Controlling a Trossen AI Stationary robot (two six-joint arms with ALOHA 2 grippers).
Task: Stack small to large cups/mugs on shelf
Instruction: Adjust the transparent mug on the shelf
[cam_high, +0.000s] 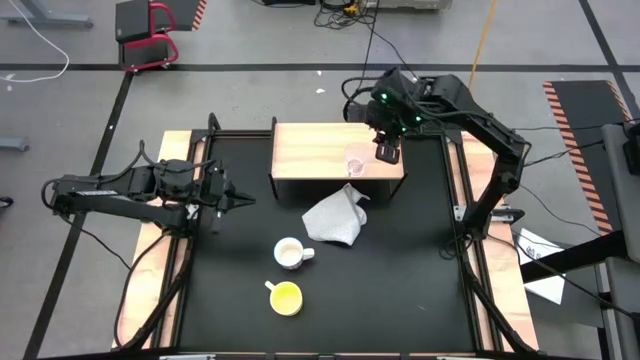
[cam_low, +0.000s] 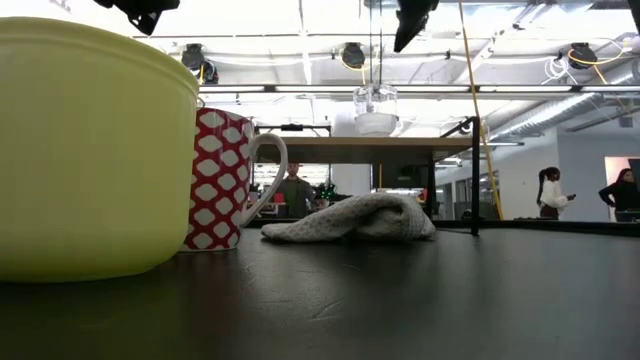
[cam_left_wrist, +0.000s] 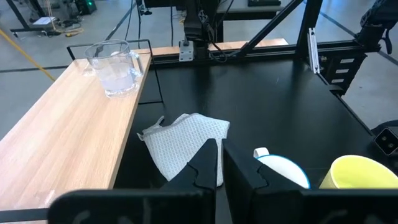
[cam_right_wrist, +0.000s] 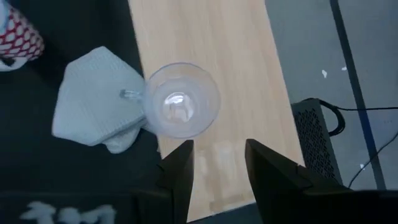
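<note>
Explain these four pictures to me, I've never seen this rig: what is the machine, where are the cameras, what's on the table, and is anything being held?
Two dark robot arms work at a black table. One camera looks down from above, one sits at tabletop height, and one rides on each wrist. The right gripper hangs open above the clear glass cup, which stands on the wooden shelf. The left gripper waits shut at the table's left side. Below the shelf lie a grey-white cloth, a white patterned mug and a yellow cup. Nothing is held.
</note>
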